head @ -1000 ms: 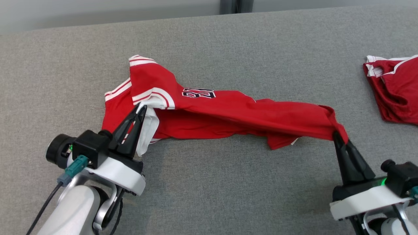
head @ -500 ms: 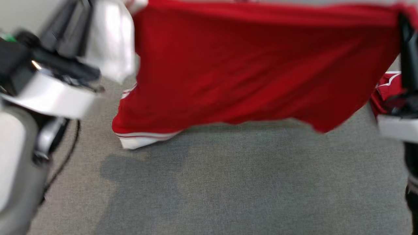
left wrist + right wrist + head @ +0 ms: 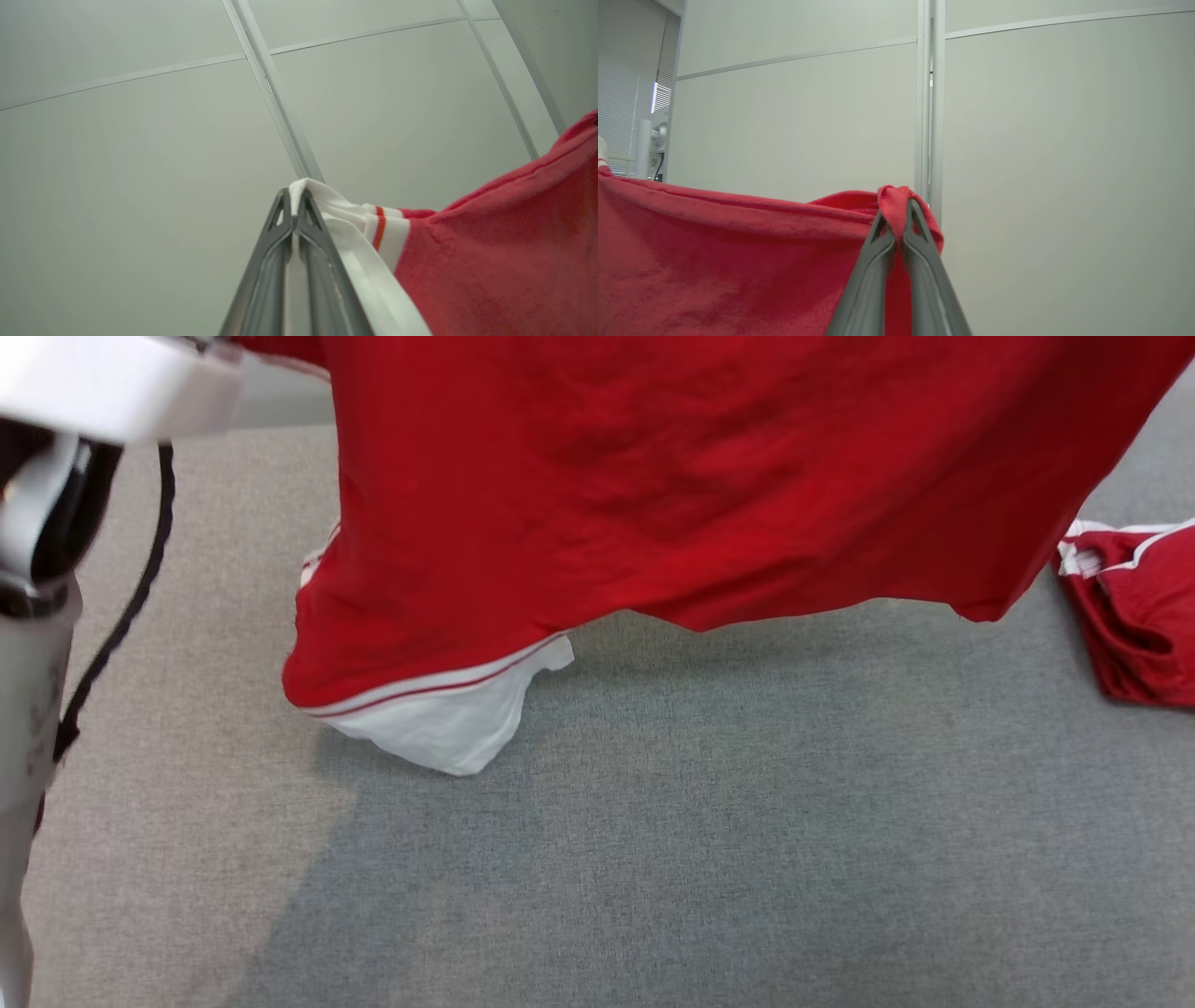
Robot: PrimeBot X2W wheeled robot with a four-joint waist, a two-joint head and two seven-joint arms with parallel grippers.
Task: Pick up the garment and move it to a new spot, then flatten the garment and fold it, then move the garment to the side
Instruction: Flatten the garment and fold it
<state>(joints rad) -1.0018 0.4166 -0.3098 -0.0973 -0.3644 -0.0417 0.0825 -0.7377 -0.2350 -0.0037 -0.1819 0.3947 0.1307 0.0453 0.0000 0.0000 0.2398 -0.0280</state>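
Grey cloth covers the bench [image 3: 653, 859], which runs across the whole head view. Above it hangs the garment [image 3: 700, 476], a red jersey stretched wide like a curtain along the top of that view. Its lowest part, a white sleeve end [image 3: 448, 728] with a thin red stripe, dangles over the bench's left half; whether it touches the cloth cannot be told. A second garment [image 3: 1134, 616], also red with white trim, lies crumpled at the bench's right edge, apart from the hanging one. The pale left arm [image 3: 28, 709] stands at the left edge of the head view with a black cable [image 3: 121, 607] beside it.

The garment is strung between the two grippers and falls below them. The left gripper [image 3: 293, 198] has its fingers pressed together on the white ribbed band at one top corner. The right gripper [image 3: 896, 219] likewise pinches a bunched red corner. Pale wall [image 3: 140, 140] is behind both.

Two grippers, each pinching cloth; two red garments, one held and one lying.
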